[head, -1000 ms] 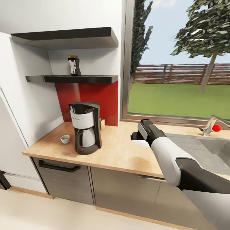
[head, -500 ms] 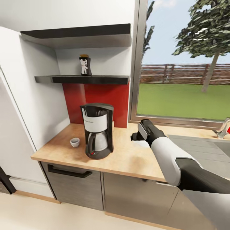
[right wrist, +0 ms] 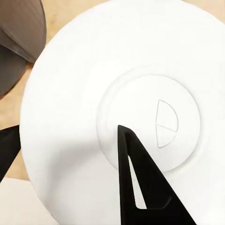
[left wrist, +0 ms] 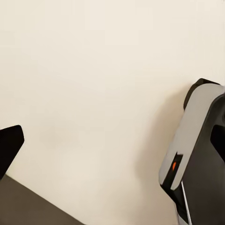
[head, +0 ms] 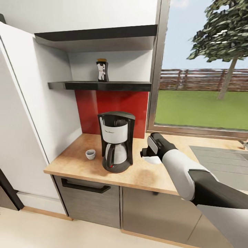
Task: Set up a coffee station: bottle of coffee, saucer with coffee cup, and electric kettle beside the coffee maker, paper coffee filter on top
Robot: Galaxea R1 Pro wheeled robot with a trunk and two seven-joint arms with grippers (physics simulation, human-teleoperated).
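Observation:
My right gripper (head: 147, 152) is shut on a white saucer (head: 152, 159), held over the wooden countertop (head: 141, 175) to the right of the coffee maker. In the right wrist view the saucer (right wrist: 117, 93) looms large, with one black finger (right wrist: 140, 187) lying across its face. The black and white coffee maker (head: 116, 142) stands on the counter with a small white cup (head: 90, 154) to its left. The dark coffee bottle (head: 102, 70) stands on the lower black shelf (head: 100, 85). The left wrist view shows pale floor, with the gripper's fingers at the picture's edges, spread apart.
A tall white cabinet side (head: 20, 120) bounds the counter on the left. A red backsplash (head: 113, 103) and a window (head: 206, 86) lie behind. A grey sink (head: 220, 162) is at the right. Drawers with a black handle (head: 86, 186) sit below the counter.
The view has swung left, so the coffee maker, cup and shelf now sit further right in the picture. My right arm keeps its pose with the saucer held.

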